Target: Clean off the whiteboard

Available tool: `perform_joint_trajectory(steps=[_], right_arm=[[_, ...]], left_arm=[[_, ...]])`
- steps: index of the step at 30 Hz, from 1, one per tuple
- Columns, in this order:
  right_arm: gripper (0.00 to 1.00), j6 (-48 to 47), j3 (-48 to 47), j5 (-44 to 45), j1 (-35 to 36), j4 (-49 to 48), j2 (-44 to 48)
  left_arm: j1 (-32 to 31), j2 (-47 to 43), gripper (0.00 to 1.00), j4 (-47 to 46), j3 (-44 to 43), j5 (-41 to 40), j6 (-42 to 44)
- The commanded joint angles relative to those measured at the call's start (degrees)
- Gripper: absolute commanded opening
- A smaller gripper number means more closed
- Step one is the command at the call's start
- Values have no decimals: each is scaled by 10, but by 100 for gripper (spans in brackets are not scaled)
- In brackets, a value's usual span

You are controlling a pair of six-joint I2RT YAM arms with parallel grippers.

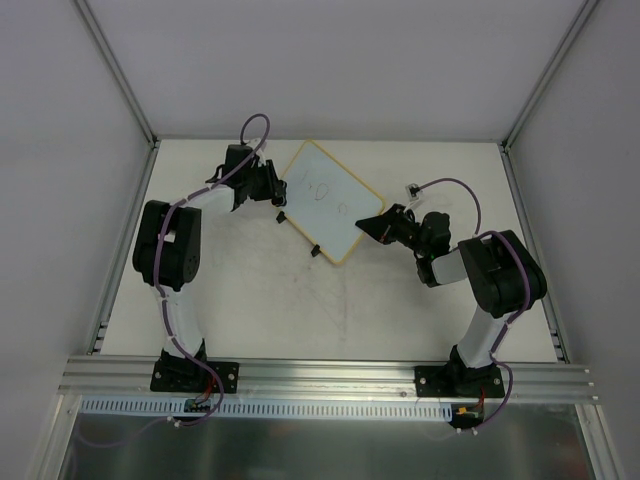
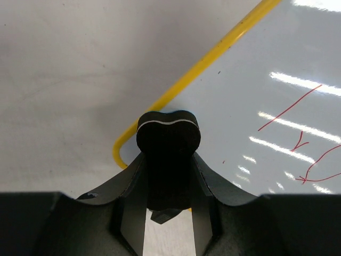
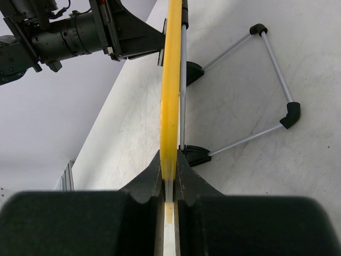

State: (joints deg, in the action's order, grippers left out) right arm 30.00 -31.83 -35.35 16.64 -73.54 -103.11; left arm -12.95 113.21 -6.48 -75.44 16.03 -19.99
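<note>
Whiteboard [image 1: 325, 200]: on the desk [image 1: 400, 310], in the far middle of the top view, turned so that its corners point near 12, 3, 6 and 9 o'clock.
Frame: thin and yellow, with rounded corners.
Scribbles [image 2: 303, 138]: thin red lines on the white surface.
Clips [image 1: 281, 217]: two small black ones on the edge toward 7 o'clock.
Left end effector [image 1: 272, 187]: at the 9 o'clock corner of the board, clenched on a black eraser block [image 2: 168, 133].
Eraser block: sits over the rounded corner of the frame; I cannot tell if it presses on the surface.
Right end effector [image 3: 169, 178]: at the 4 o'clock edge, its fingers closed tight on the yellow frame.
Stand [image 3: 277, 69]: grey rods with black corners, beside the board in the right wrist view.
</note>
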Motion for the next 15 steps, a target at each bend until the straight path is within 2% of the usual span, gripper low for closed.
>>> perform_joint_trajectory(steps=[1, 15], right_arm=[[0, 0, -18, -37, 13, -143, 27], [0, 1, -21, -38, 15, -143, 21]], left_arm=[[-1, -1, 0, 14, -31, 22, -6], [-43, 10, 0, 16, -20, 47, -32]])
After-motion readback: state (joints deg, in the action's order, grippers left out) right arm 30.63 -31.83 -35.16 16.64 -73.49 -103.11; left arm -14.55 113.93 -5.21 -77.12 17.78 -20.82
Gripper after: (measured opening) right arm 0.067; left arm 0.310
